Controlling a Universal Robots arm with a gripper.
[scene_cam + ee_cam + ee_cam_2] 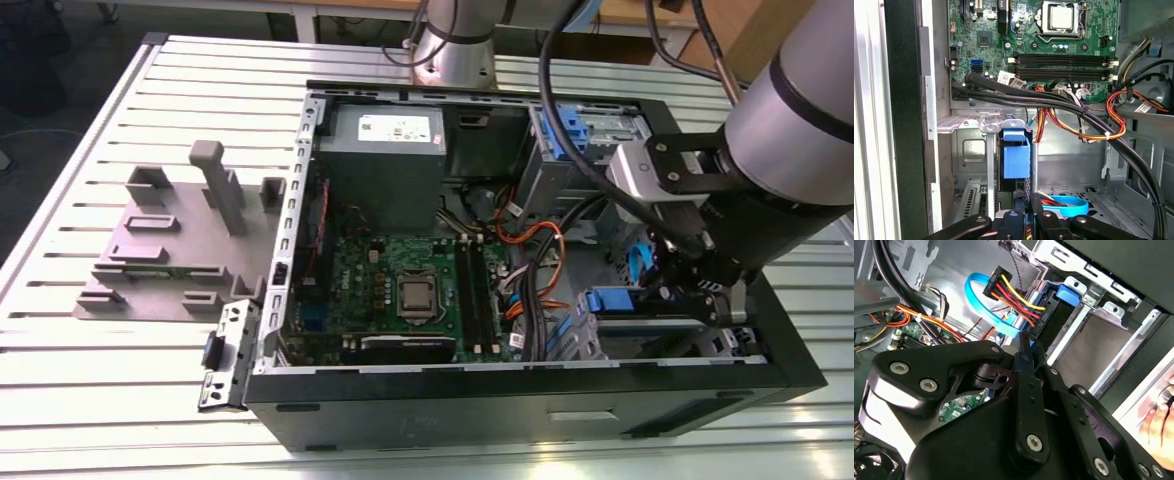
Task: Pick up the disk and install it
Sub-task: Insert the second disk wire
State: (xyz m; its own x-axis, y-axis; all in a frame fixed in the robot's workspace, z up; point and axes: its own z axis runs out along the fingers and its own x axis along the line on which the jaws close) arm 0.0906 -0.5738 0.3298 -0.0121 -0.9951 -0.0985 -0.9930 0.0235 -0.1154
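Ridged metal table slats lie under your open black computer case, and deep inside it your black gripper has its two fingers pressed close together, right by the back edge of the flat disk in its blue plastic carrier. That disk stands on edge in the silver metal drive bay, with red, yellow and blue cables plugged in beside it. It looks stiff, a bit heavy and easy to hurt, so hold the blue frame, not the wires.

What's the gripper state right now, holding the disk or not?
Gripper: fingers closed together at the disk sitting in the case's drive bay; whether they actually clamp it cannot be told.
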